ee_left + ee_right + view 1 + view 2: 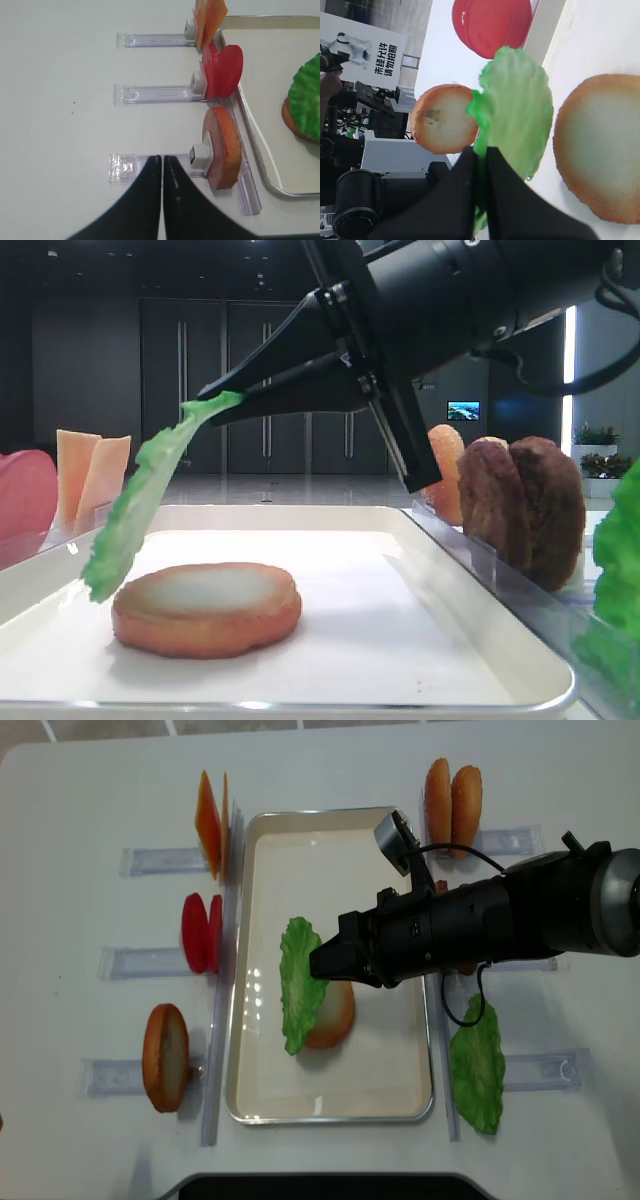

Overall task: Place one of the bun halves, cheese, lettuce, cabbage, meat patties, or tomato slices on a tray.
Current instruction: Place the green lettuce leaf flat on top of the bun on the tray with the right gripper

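My right gripper (318,963) is shut on one end of the flat green lettuce (297,982). The leaf (135,505) hangs from the jaws, and its lower end hangs just left of a bun half (207,608) lying flat on the cream tray (330,1100). In the right wrist view the lettuce (517,107) is pinched between the black fingers (470,175). My left gripper (162,159) is shut on nothing. It hovers back from the clear racks (130,167) left of the tray.
Left of the tray, racks hold cheese slices (210,823), tomato slices (200,932) and an upright bun half (165,1057). On the right stand two more bun halves (452,800), dark meat patties (525,505) and a green leafy clump (477,1065).
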Tool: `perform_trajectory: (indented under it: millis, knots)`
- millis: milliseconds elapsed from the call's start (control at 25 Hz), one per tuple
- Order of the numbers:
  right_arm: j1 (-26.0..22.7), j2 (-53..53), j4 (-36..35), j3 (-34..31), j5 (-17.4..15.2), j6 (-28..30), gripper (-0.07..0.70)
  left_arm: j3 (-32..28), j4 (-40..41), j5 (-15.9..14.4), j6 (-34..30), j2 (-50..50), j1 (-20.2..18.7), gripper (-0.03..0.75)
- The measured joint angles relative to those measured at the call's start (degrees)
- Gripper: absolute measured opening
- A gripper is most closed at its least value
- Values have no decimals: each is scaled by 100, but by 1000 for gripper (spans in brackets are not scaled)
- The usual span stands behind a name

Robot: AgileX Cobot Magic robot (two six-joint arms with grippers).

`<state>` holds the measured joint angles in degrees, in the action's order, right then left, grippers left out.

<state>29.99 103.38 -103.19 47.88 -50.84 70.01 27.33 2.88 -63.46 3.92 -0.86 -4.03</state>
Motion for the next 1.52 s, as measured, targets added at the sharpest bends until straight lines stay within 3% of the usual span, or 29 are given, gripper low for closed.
perform_trajectory:
  millis: [840, 1520]
  knots:
    - [28, 0, 0, 0, 4, -24, 15, 0, 0, 0, 0, 0, 0, -1]
    - [28, 5, 5, 0, 419, 319, 17, 0, 0, 0, 0, 0, 0, -1]
